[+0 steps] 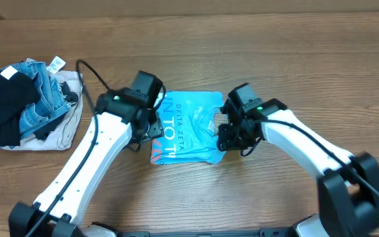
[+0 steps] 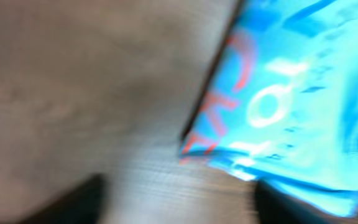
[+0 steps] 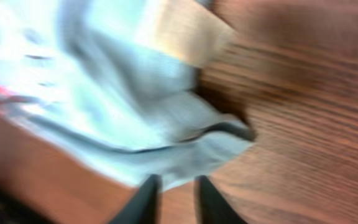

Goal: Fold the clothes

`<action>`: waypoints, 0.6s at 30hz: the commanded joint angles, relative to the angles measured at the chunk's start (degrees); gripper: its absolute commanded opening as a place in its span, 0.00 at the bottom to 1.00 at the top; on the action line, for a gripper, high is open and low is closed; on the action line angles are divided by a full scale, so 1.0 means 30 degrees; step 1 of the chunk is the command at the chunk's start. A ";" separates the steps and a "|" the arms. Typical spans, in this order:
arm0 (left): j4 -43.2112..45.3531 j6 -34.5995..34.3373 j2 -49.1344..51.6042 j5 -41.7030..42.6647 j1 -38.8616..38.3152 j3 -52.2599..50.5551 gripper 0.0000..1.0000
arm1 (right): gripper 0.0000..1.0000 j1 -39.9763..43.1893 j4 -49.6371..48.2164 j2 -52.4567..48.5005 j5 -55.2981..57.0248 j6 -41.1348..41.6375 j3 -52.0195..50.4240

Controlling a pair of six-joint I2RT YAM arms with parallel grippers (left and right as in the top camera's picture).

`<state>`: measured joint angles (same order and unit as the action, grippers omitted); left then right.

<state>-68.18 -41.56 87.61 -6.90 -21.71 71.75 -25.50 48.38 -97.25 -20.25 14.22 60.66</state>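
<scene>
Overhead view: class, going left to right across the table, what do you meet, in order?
A pile of dark and denim clothes → left hand → light-blue T-shirt → right hand.

The shirt (image 1: pixel 188 128) lies on the table (image 1: pixel 255 39) at the centre of the overhead frame. The left gripper (image 1: pixel 151 128) sits over its left edge and the right gripper (image 1: pixel 227 135) over its right edge, near the lower right corner. A pile of clothes (image 1: pixel 25 105) lies on the table at the frame's left edge, well apart from the shirt.
</scene>
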 commanded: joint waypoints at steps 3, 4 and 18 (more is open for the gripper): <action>0.2922 0.4146 0.1209 0.1501 0.0095 -0.1443 0.04 | 0.04 0.0015 -0.1610 0.2331 -0.4007 0.0444 0.0160; 0.3665 0.4546 0.1960 0.2055 0.0095 -0.2215 0.04 | 0.04 0.0000 -0.2259 0.2178 -0.4022 0.0969 0.0007; 0.4809 0.5931 0.6295 0.1217 0.0109 -0.3759 0.05 | 0.04 -0.1683 -0.1362 -0.2127 -0.2463 0.2521 -0.0270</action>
<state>-51.96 -25.26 103.98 0.99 -21.65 61.06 -31.57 42.65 -103.79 -33.30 20.36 59.86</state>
